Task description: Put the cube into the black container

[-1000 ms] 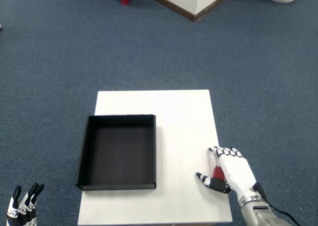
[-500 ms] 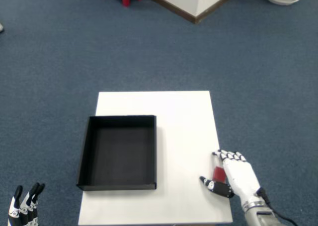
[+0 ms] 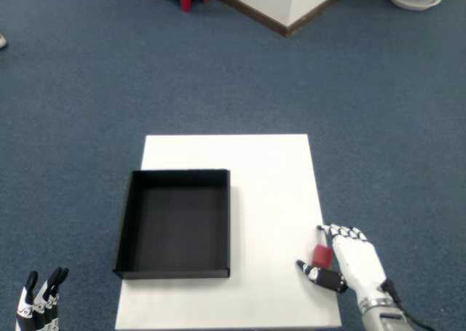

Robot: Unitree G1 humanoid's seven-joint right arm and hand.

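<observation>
- Cube (image 3: pixel 322 256): small and red, near the table's right front corner, tucked between the thumb and curled fingers of the right hand (image 3: pixel 349 262); nearly all of its top shows.
- Handling, as a judgement: it looks rigid, light and smooth-sided, so a pinch on two opposite flat faces should hold it; a grip on an edge or corner might let it twist out.
- Fingers (image 3: pixel 341 231) are curled down beside the cube and the thumb reaches across in front of it; they are drawing back to the right, away from it, and it is not clamped or lifted off the surface.
- Table (image 3: pixel 262 185): white, bare apart from these things, offering a clear path leftward.
- Black container (image 3: pixel 173 223): an open, empty, shallow tray on the table's left half, well apart from the cube.
- Left hand (image 3: pixel 38 302) sits low at the frame's corner, off the table, fingers loosely together and idle.
</observation>
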